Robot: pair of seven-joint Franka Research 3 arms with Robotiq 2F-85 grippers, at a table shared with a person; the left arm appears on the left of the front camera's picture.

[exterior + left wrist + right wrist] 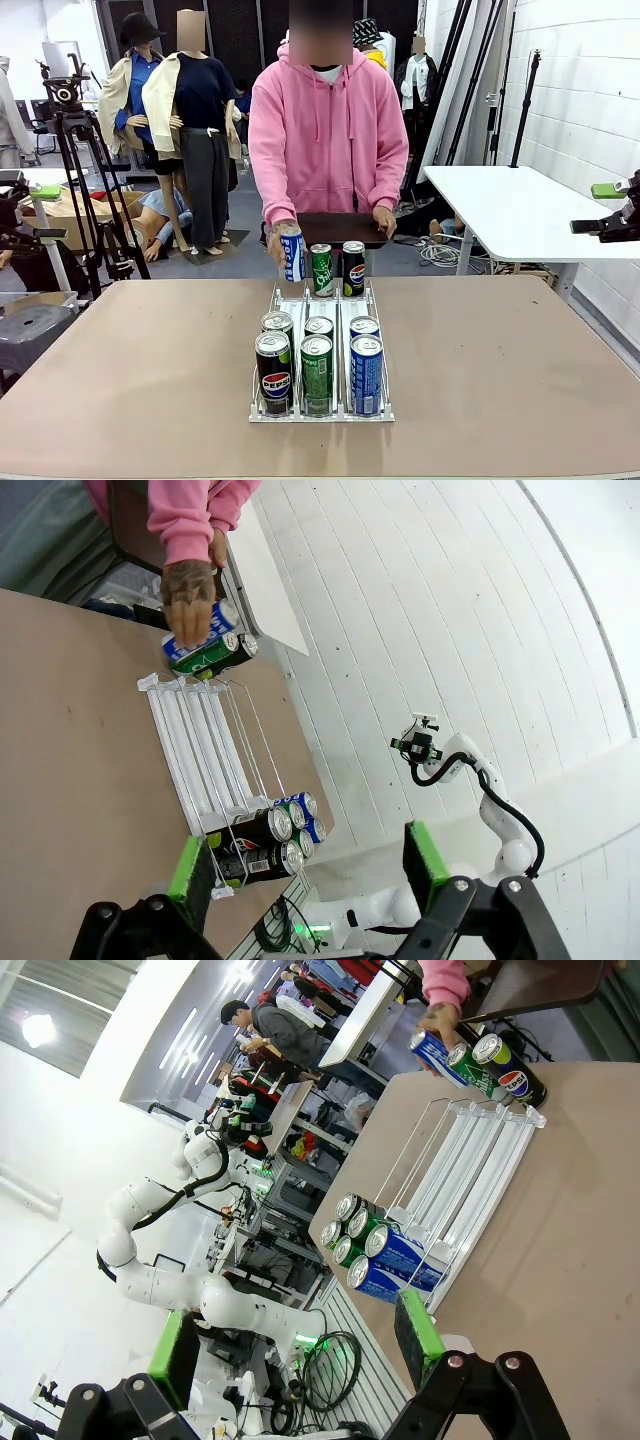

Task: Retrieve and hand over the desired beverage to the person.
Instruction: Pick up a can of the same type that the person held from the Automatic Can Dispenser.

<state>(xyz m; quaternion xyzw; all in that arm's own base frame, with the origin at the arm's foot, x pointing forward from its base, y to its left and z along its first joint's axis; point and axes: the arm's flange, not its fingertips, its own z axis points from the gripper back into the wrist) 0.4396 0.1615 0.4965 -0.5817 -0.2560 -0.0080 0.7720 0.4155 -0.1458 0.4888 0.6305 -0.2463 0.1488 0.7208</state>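
1. The left gripper is spread wide with nothing between its pads; the right gripper is the same.
2. The person stands at the far side, one hand wrapped around a blue can at the far end of the rack.
3. Six near cans stand upright at the rack's robot end, mid-table, ahead of both grippers.
4. Which drink is wanted is not evident; likely a near can.
5. Left-lane cans lie nearer the left arm, right-lane cans nearer the right; a sideways grasp suits their vertical axis.
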